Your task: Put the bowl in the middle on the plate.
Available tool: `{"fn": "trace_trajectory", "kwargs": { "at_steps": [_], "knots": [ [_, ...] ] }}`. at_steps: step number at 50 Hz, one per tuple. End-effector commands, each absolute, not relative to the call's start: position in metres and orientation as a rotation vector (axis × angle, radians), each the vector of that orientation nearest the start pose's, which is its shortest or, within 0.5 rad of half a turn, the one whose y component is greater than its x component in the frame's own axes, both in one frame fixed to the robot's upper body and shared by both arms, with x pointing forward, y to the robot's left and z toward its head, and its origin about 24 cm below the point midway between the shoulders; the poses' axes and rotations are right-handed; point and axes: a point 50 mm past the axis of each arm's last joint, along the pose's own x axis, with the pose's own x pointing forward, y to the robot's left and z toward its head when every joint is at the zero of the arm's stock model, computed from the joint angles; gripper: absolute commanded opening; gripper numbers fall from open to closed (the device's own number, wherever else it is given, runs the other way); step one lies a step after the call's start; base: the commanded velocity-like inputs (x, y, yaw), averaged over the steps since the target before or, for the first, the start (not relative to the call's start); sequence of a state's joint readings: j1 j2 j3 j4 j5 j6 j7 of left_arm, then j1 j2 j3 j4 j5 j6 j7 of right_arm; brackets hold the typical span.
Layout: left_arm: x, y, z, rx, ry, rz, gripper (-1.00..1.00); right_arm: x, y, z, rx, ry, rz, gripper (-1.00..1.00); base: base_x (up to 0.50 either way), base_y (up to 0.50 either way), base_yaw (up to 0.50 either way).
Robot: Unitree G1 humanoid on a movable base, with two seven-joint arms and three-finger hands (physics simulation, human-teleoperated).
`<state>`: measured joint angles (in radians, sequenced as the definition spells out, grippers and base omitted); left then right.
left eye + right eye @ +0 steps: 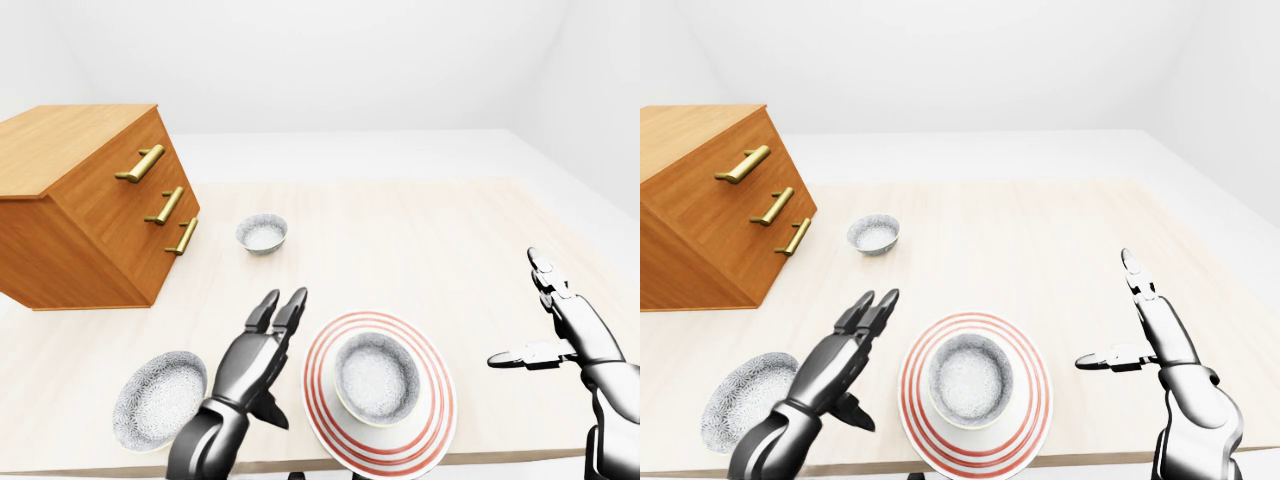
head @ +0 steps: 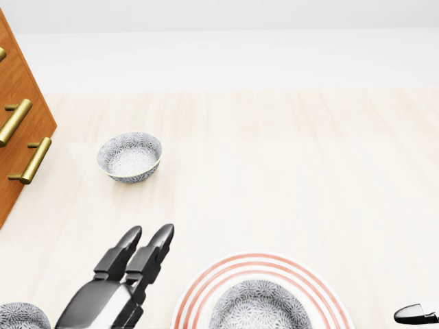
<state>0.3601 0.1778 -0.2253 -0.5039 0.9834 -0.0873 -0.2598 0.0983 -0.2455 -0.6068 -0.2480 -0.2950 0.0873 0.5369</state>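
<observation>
A grey patterned bowl (image 1: 375,375) sits upright in the middle of the red-ringed plate (image 1: 432,415) near the table's bottom edge. My left hand (image 1: 270,350) is open, fingers stretched out, just left of the plate and holding nothing. My right hand (image 1: 545,320) is open too, to the right of the plate, with its palm turned toward it. A second bowl (image 1: 160,398) lies at the bottom left, beside my left forearm. A third, smaller bowl (image 1: 262,233) stands farther up the table near the drawers.
A wooden chest of drawers (image 1: 90,205) with brass handles fills the left side of the table (image 1: 400,230). The table's bottom edge runs just below the plate. White floor and walls lie beyond.
</observation>
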Motion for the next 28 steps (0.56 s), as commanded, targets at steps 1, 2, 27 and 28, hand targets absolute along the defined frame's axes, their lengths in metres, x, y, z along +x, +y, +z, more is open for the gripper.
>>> {"fn": "trace_trajectory", "kwargs": {
  "at_steps": [1, 2, 27, 28],
  "knots": [
    [0.151, 0.215, 0.123, 0.842, -0.03, -0.228, 1.0, 0.197, -0.306, 0.101, -0.588, 0.105, -0.122, 1.0, 0.0, 0.0, 0.0],
    [0.148, 0.226, 0.13, 0.816, -0.067, -0.169, 1.0, 0.197, -0.307, 0.1, -0.586, 0.108, -0.122, 1.0, 0.0, 0.0, 0.0],
    [0.0, 0.485, 0.237, 0.156, -0.569, 0.656, 1.0, 0.197, -0.306, 0.099, -0.591, 0.114, -0.125, 1.0, 0.0, 0.0, 0.0],
    [-0.002, 0.486, 0.232, 0.132, -0.578, 0.66, 1.0, 0.196, -0.306, 0.098, -0.59, 0.116, -0.125, 1.0, 0.0, 0.0, 0.0]
  ]
}}
